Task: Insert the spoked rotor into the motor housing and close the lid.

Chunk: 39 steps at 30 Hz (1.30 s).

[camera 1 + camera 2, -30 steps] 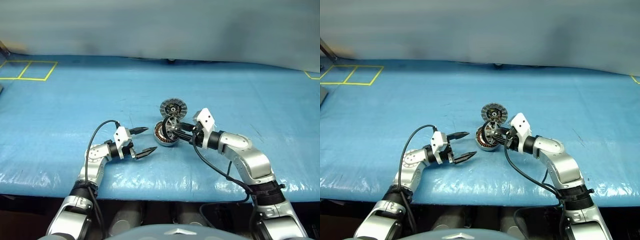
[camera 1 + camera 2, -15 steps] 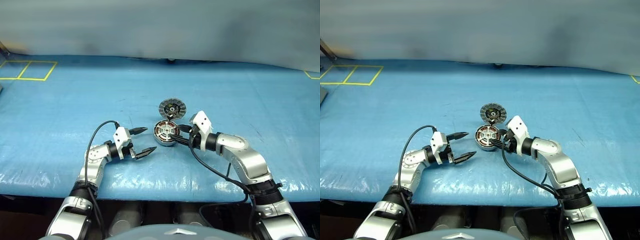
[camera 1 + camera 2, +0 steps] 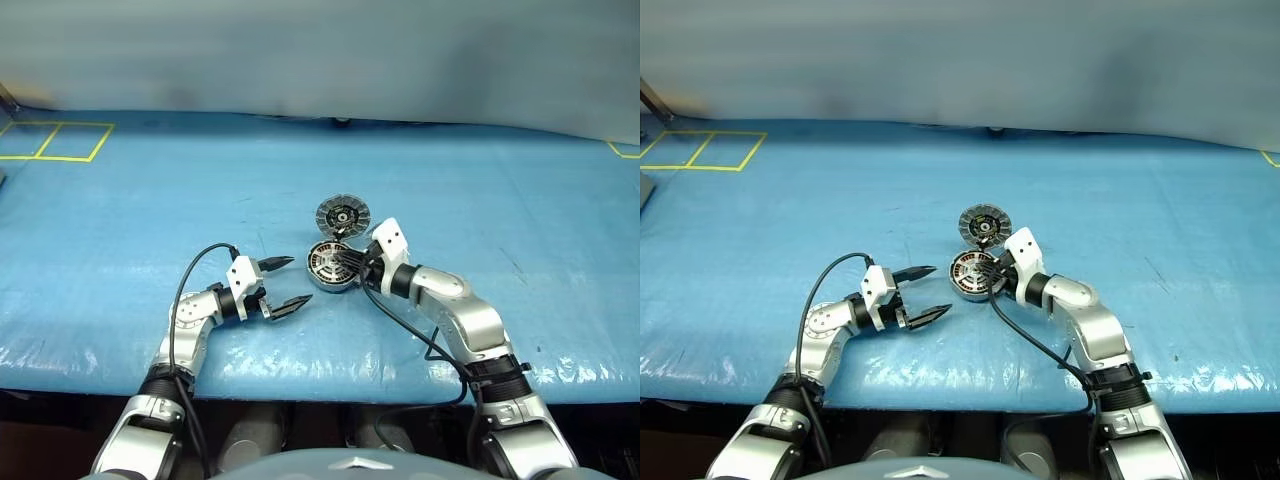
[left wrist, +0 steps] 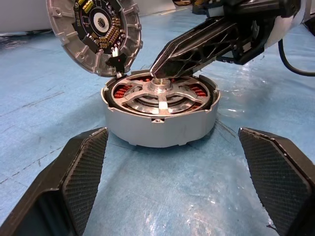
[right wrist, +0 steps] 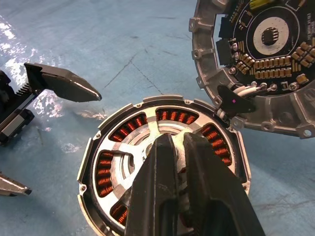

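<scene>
Silver spoked rotor (image 4: 158, 94) sits inside motor housing (image 4: 162, 125).

The scene is evenly and brightly lit from overhead. White glare is thrown off the blue table cover (image 3: 120, 340) along its near edge. The far background is rendered soft, and shadows are kept faint and short.

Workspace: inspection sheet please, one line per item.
Surface: blue sheet, wrinkled, glossy at the near edge.
Job's things: rotor seated flat in housing; lid off, tilted up beside it, joined by wires.
Clutter: nothing seen.
Grippers: right gripper shut, tips on the rotor hub; left gripper open, holding nothing, short of the housing.
Cables: black cable looping at each wrist.
Surroundings: yellow tape squares far left.
</scene>
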Available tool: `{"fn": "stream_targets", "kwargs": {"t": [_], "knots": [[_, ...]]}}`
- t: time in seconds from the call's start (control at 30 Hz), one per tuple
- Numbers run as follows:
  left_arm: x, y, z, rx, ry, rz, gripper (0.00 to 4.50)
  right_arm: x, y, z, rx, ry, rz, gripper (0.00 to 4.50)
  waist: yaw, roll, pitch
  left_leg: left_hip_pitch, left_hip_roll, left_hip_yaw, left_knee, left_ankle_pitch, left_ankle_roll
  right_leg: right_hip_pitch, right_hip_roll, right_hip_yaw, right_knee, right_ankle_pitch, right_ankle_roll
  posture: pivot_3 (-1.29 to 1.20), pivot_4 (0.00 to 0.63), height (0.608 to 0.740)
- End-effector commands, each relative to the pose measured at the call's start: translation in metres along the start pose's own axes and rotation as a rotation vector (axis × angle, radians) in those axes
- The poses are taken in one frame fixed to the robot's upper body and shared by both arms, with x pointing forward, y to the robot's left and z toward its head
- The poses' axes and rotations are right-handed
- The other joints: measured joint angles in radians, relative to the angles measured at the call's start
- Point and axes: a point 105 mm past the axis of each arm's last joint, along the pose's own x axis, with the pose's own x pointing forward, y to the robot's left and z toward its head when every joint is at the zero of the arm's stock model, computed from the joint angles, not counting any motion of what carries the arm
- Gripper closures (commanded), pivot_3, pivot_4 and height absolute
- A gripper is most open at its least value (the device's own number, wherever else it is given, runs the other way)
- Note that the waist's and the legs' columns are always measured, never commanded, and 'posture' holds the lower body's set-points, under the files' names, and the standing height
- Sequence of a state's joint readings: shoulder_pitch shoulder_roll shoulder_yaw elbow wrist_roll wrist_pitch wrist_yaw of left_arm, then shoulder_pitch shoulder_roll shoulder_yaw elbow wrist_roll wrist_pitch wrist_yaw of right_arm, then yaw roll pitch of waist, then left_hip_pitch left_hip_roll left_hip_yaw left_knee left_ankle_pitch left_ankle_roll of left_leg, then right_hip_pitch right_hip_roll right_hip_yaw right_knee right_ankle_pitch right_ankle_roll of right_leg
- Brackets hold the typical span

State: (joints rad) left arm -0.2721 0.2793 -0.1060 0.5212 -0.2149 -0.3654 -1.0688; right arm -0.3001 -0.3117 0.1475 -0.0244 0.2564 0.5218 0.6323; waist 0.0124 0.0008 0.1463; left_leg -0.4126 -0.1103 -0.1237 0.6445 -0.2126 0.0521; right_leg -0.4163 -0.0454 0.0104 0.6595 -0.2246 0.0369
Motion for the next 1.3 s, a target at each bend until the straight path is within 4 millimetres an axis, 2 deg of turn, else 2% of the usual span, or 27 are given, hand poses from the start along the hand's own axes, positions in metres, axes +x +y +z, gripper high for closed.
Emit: {"fn": "stream_targets", "kwargs": {"t": [0.03, 0.13, 0.2, 0.27, 0.37, 0.43, 0.53, 0.6, 0.63, 0.73, 0.8, 0.97, 1.07, 1.17, 1.23, 1.3], "knots": [[-0.001, 0.003, 0.003, 0.022, -0.017, 0.016, 0.00, 0.004, 0.007, -0.007, -0.017, 0.034, 0.007, 4.10, -0.001, 0.000, 0.000, 0.000, 0.000, 0.000, 0.000, 0.000, 0.000, 0.000, 0.000, 0.000, 0.000, 0.000, 0.000, 0.00, 0.150, 0.740], [-0.001, 0.003, 0.003, 0.022, -0.019, 0.018, 0.00, 0.004, 0.010, -0.017, -0.024, 0.069, 0.012, 4.10, -0.002, 0.000, 0.000, 0.002, 0.000, 0.000, 0.000, 0.000, 0.000, 0.000, 0.000, 0.000, 0.000, 0.000, 0.000, 0.00, 0.150, 0.740], [-0.001, 0.004, 0.003, 0.022, -0.022, 0.023, 0.00, 0.002, 0.011, -0.015, -0.007, 0.045, 0.014, 4.10, -0.002, 0.000, 0.000, 0.003, 0.000, 0.000, 0.000, 0.000, 0.000, 0.001, 0.000, 0.000, 0.000, 0.000, 0.000, 0.00, 0.150, 0.740], [-0.002, 0.005, 0.003, 0.021, -0.029, 0.035, 0.00, -0.001, 0.012, -0.006, -0.005, -0.008, 0.007, 4.10, -0.001, 0.000, 0.000, 0.003, 0.000, 0.000, 0.000, 0.000, 0.000, 0.001, 0.000, 0.000, 0.000, 0.000, 0.000, 0.00, 0.150, 0.740], [-0.002, 0.006, 0.003, 0.021, -0.035, 0.049, 0.00, -0.014, 0.011, 0.031, 0.008, -0.206, -0.023, 4.10, -0.001, 0.000, 0.000, 0.002, 0.000, 0.000, 0.000, 0.000, 0.000, 0.000, 0.000, 0.000, 0.000, 0.000, 0.000, 0.00, 0.150, 0.740], [-0.002, 0.007, 0.004, 0.021, -0.039, 0.056, 0.00, -0.025, 0.007, 0.037, -0.002, -0.234, -0.061, 4.10, -0.001, 0.001, 0.000, 0.000, 0.000, 0.000, 0.000, 0.000, 0.000, 0.000, 0.000, 0.000, 0.001, 0.000, 0.000, 0.00, 0.150, 0.740], [-0.003, 0.008, 0.004, 0.021, -0.042, 0.066, 0.00, -0.041, -0.005, 0.030, -0.022, -0.191, -0.152, 4.10, 0.001, 0.001, 0.000, 0.000, 0.000, 0.000, 0.000, 0.000, 0.000, -0.002, 0.000, 0.000, 0.000, 0.000, 0.000, 0.00, 0.150, 0.740], [-0.004, 0.009, 0.004, 0.018, -0.044, 0.075, 0.00, -0.054, -0.014, 0.018, -0.043, -0.119, -0.206, 4.47, 0.005, 0.001, 0.000, 0.000, 0.000, 0.000, 0.000, 0.000, 0.000, -0.002, 0.000, 0.000, 0.000, 0.000, 0.000, 0.00, 0.150, 0.740], [-0.004, 0.009, 0.004, 0.016, -0.044, 0.078, 0.00, -0.061, -0.019, 0.011, -0.056, -0.078, -0.223, 4.49, 0.006, 0.001, 0.000, 0.000, 0.000, 0.000, 0.000, 0.000, 0.000, -0.002, 0.000, 0.000, -0.001, 0.000, 0.000, 0.00, 0.150, 0.740], [-0.005, 0.009, 0.003, 0.013, -0.044, 0.082, 0.00, -0.071, -0.031, -0.003, -0.078, 0.011, -0.265, 4.49, 0.001, 0.001, 0.000, 0.000, -0.001, 0.000, 0.000, 0.000, 0.000, 0.000, 0.000, 0.000, 0.000, 0.000, 0.001, 0.00, 0.150, 0.740], [-0.006, 0.008, 0.003, 0.010, -0.045, 0.083, 0.00, -0.074, -0.050, -0.006, -0.086, 0.045, -0.338, 4.49, -0.006, 0.001, 0.000, 0.000, 0.000, 0.001, 0.000, 0.000, 0.000, 0.001, 0.000, 0.001, 0.001, 0.000, 0.000, 0.00, 0.150, 0.740], [-0.006, 0.008, 0.003, 0.013, -0.044, 0.082, 0.00, -0.061, -0.101, 0.019, -0.083, -0.058, -0.476, 4.49, -0.022, 0.001, 0.001, 0.001, 0.001, 0.002, 0.001, 0.001, -0.001, 0.002, 0.001, 0.001, 0.001, 0.001, 0.001, 0.00, 0.150, 0.740], [-0.006, 0.008, 0.003, 0.016, -0.045, 0.081, 0.00, -0.047, -0.120, 0.035, -0.047, -0.107, -0.474, 4.49, -0.024, 0.001, 0.001, 0.001, 0.000, 0.003, 0.000, 0.002, 0.000, 0.002, 0.000, 0.001, 0.001, 0.002, 0.001, 0.00, 0.150, 0.740], [-0.009, 0.007, 0.002, 0.016, -0.043, 0.089, 0.00, -0.030, -0.124, 0.055, 0.006, -0.188, -0.399, 4.49, -0.024, 0.001, 0.001, 0.001, 0.000, 0.003, -0.001, 0.002, 0.000, 0.001, 0.001, 0.001, 0.001, 0.003, 0.000, 0.00, 0.150, 0.740], [-0.010, 0.007, 0.001, 0.013, -0.039, 0.092, 0.00, -0.023, -0.122, 0.060, 0.029, -0.215, -0.352, 4.49, -0.024, 0.001, 0.001, 0.001, 0.001, 0.003, -0.002, 0.002, 0.000, 0.001, 0.000, 0.001, 0.001, 0.003, 0.000, 0.00, 0.150, 0.740], [-0.012, 0.006, -0.001, 0.009, -0.035, 0.098, 0.00, -0.011, -0.110, 0.065, 0.062, -0.237, -0.246, 4.49, -0.024, 0.001, 0.001, 0.001, 0.000, 0.003, -0.002, 0.002, 0.001, 0.001, 0.000, 0.002, 0.001, 0.003, 0.000, 0.00, 0.150, 0.740]]}}
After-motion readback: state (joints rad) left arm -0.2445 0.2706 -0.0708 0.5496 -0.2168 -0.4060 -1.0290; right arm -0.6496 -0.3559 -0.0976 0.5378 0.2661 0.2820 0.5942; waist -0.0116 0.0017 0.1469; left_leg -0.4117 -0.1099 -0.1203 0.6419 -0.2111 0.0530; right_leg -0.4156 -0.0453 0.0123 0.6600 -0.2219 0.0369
